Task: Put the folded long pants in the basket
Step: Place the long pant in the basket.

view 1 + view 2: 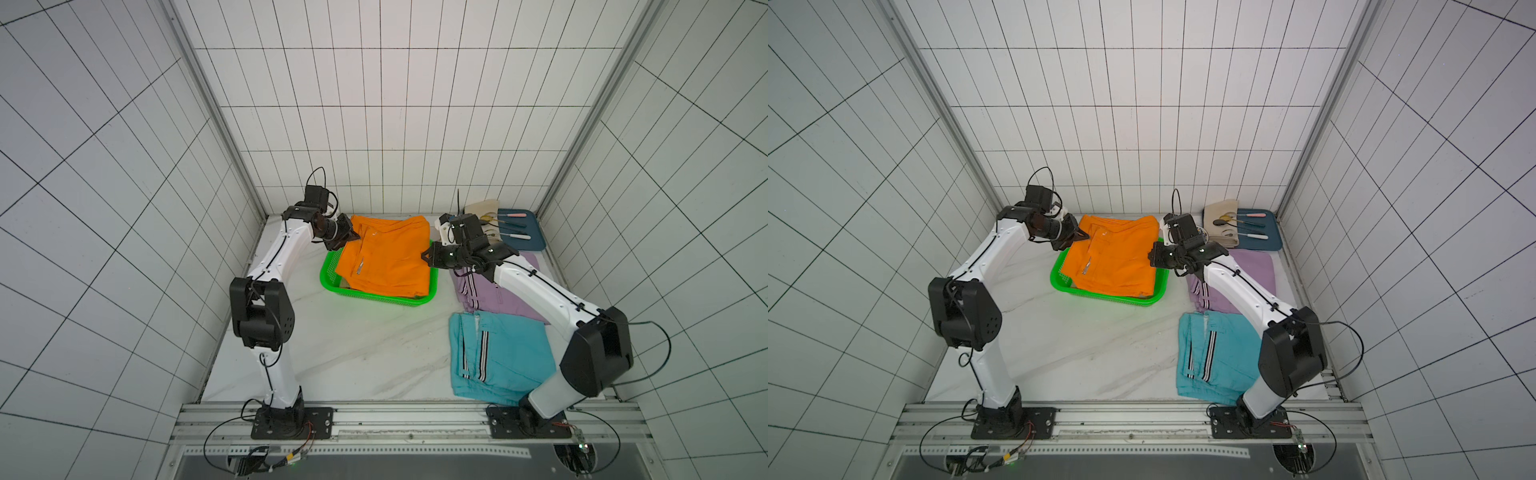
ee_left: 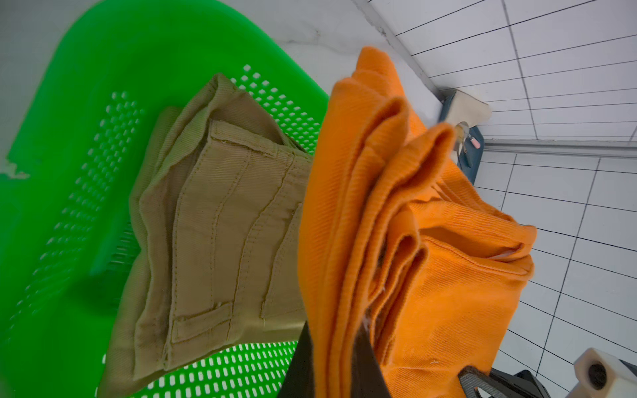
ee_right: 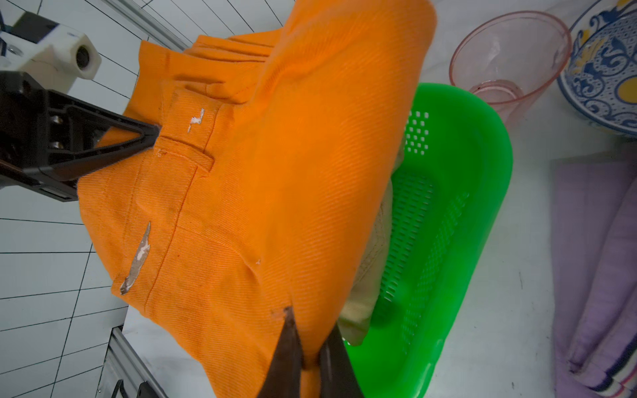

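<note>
In both top views, folded orange pants [image 1: 386,257] hang spread over a bright green basket [image 1: 374,298], held between the left gripper [image 1: 354,237] at one end and the right gripper [image 1: 424,255] at the other; the cloth's far edge overhangs the basket's far rim; lilac pants [image 1: 494,297] and light blue pants [image 1: 507,357] lie on the table [image 1: 332,357] by the right arm, outside the basket. Left wrist view: tan pants [image 2: 220,224] already lie flat on the basket's bottom; the orange layers are pinched tight between that gripper's dark fingers [image 2: 298,368]. Right wrist view: two dark fingers [image 3: 287,344] are closed on the orange hem, with the basket beneath the cloth. To do this step well, I judge both arms should draw the cloth toward the near rim, lower together so the fold keeps, and let go only once it rests on the tan pair.
</note>
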{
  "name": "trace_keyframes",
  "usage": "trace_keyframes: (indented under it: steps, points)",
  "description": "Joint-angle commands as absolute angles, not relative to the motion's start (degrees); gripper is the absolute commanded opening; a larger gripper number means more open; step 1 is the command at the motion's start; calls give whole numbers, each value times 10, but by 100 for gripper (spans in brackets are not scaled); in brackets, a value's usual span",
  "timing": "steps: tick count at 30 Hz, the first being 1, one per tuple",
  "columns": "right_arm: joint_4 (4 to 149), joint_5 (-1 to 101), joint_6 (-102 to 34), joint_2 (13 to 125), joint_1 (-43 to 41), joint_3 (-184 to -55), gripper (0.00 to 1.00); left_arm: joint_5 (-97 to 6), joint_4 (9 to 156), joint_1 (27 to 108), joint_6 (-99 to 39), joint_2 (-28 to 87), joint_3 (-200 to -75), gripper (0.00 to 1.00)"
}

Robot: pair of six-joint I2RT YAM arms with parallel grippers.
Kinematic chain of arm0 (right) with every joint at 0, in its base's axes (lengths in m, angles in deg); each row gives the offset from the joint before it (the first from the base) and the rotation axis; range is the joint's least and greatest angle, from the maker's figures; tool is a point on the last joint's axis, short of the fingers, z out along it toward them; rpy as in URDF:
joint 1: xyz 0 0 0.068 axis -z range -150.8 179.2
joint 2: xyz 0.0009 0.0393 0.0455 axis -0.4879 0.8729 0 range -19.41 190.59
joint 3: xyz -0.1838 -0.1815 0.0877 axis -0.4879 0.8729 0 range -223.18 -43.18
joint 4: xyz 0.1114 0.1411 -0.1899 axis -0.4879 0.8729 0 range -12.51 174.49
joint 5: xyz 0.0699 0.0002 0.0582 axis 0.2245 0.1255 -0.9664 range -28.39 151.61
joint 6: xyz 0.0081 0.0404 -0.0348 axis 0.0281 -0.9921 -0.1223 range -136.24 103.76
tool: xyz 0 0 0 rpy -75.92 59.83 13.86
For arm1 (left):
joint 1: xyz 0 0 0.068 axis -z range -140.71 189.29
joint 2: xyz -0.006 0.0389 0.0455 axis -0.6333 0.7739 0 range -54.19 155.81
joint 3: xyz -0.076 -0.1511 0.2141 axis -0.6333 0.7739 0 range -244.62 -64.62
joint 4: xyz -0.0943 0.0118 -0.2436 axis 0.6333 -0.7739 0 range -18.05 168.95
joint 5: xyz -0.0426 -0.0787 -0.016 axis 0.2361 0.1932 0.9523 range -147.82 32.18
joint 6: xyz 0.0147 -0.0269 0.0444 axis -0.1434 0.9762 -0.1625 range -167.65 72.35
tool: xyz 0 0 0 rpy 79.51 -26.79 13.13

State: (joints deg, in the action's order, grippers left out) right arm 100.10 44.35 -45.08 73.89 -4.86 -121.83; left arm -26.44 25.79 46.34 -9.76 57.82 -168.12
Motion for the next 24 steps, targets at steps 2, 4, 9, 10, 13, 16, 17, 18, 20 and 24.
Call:
trace_keyframes:
  steps: [2, 4, 9, 10, 13, 16, 17, 18, 20, 24]
  points:
    - [954, 433, -428, 778, -36, -1224, 0, -253, 310, 454, -102, 627, -1683, 0]
    - [952, 447, -407, 800, -33, -1228, 0, -260, 299, 452, -121, 653, -1702, 0]
    - [954, 455, -394, 848, -27, -1241, 0, -271, 303, 436, -131, 669, -1718, 0]
    - [952, 453, -393, 856, -27, -1243, 0, -274, 305, 434, -132, 669, -1719, 0]
    - [947, 448, -394, 879, -27, -1246, 0, -270, 310, 429, -131, 680, -1725, 0]
    - [947, 449, -391, 898, -27, -1251, 0, -261, 312, 427, -138, 697, -1739, 0]
    - [948, 452, -390, 903, -27, -1252, 0, -259, 320, 427, -141, 699, -1739, 0]
    - [950, 457, -390, 908, -27, -1253, 0, -260, 327, 427, -143, 701, -1737, 0]
    - [954, 460, -395, 916, -26, -1253, 0, -260, 332, 427, -142, 707, -1735, 0]
    - [957, 460, -413, 912, -27, -1242, 0, -257, 333, 426, -135, 721, -1730, 0]
